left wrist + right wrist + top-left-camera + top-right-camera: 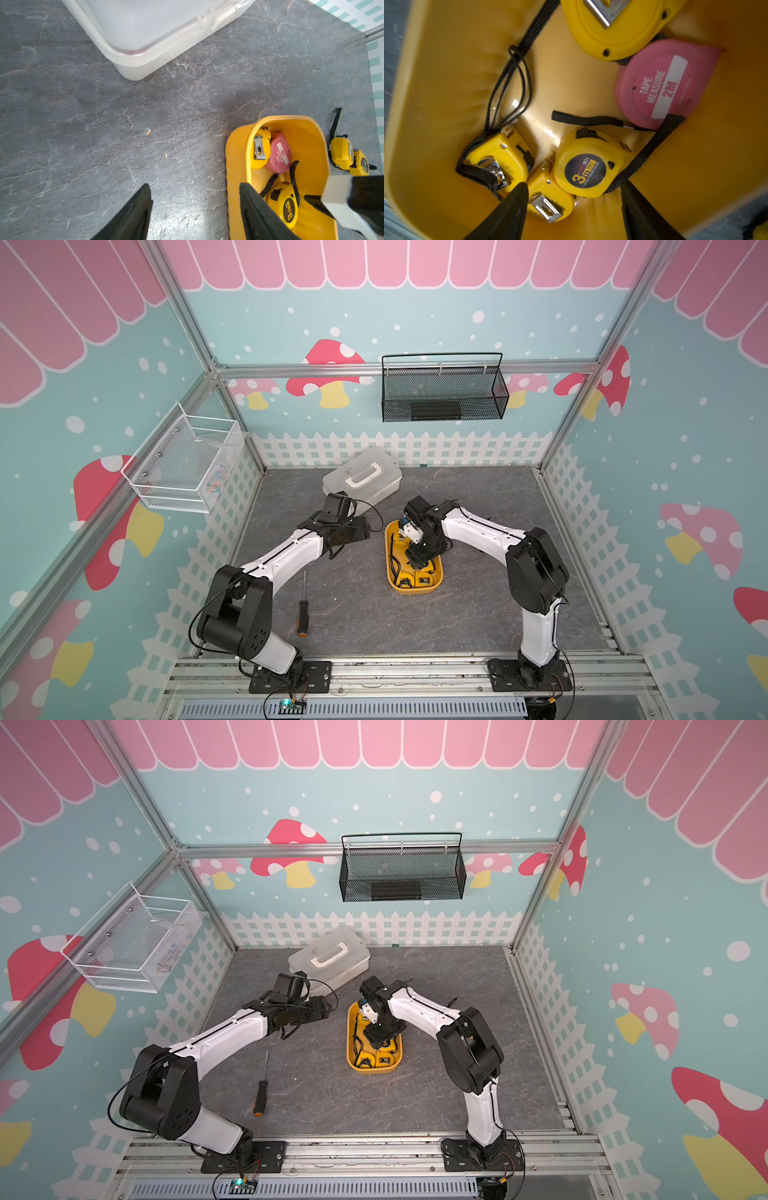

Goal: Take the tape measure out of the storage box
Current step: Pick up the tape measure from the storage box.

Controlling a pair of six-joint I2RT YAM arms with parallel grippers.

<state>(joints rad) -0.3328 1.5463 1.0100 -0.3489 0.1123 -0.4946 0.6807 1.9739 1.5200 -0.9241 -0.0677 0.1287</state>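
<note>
Right wrist view: right hand (574,184) open over "3m" tape measure (583,168); pink one (662,87), "TAPE MEASURE 2M"

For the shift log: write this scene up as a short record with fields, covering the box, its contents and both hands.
Container: storage box, yellow-orange, on the grey table
Contents: five tape measures visible, among them a pink tape measure and a yellow tape measure marked 3m
Right hand: open, over the box, above the one marked 3m, gripping nothing
Left hand: open, empty, over bare table beside the box
Outside box: two yellow tape measures, screwdriver, white case
</note>
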